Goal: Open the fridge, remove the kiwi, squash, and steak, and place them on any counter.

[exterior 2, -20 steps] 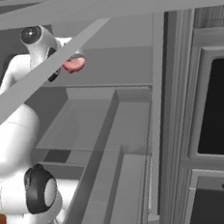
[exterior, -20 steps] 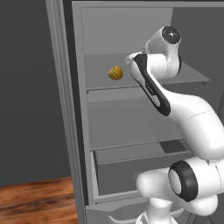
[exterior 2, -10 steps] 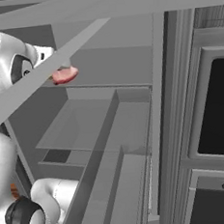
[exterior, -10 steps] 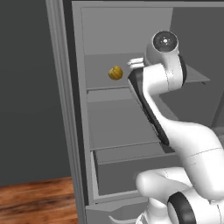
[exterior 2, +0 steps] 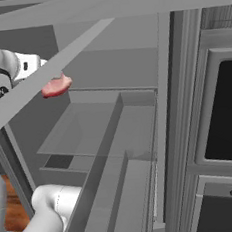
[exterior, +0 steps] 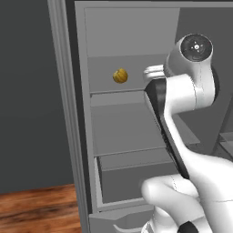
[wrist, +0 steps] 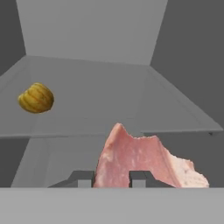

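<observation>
The fridge (exterior: 68, 113) stands open. My gripper (wrist: 111, 179) is shut on the steak (wrist: 140, 159), a pink-red slab that sticks up between the two fingertips (wrist: 83, 178). From the right base view the steak (exterior 2: 56, 86) hangs in the air at the left front of the fridge (exterior 2: 139, 131), in front of its shelf. On the upper shelf, to the left of and beyond the steak, sits the yellow-orange squash (wrist: 36, 98); in the left base view the squash (exterior: 120, 75) lies just left of my hand. The kiwi and the counter are out of view.
A grey shelf (wrist: 113, 105) with a thin front edge runs beyond the steak. Below it come a second shelf (exterior: 127, 127) and a lower drawer (exterior: 136, 175). A dark oven front (exterior 2: 225, 112) stands right of the fridge. Wooden floor (exterior: 36, 209) shows at lower left.
The arm has drawn back toward the base with the steak in its grip. In the right base view the steak moved left and slightly down. The squash has stayed put.
</observation>
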{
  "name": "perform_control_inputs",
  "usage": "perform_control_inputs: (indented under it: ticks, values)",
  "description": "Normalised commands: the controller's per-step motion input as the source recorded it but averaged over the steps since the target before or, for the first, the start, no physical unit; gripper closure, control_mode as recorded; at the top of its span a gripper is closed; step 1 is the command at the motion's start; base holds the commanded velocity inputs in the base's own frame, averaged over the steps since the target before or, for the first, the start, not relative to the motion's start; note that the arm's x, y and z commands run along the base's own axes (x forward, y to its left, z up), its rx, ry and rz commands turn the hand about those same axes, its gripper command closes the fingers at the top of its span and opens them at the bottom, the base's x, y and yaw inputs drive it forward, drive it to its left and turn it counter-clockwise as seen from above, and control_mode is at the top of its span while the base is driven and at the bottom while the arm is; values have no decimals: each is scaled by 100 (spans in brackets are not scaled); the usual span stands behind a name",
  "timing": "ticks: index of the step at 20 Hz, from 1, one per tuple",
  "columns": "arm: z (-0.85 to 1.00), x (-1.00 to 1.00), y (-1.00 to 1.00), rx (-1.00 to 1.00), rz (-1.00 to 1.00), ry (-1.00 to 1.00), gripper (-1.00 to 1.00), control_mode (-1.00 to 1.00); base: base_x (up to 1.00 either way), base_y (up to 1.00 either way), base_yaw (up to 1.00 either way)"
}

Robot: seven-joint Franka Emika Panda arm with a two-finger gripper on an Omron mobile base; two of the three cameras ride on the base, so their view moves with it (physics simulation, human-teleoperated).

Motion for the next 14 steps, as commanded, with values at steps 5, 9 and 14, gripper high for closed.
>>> perform_control_inputs:
  ticks: [5, 9, 14]
  values:
    - [0, -37, 0, 0, 0, 4, 100, -100, 0, 0, 0]
    - [0, -39, 0, 0, 0, 6, 100, -100, 0, 0, 0]
    - [-1, -17, 0, 0, 0, 6, 100, 100, 0, 0, 0]
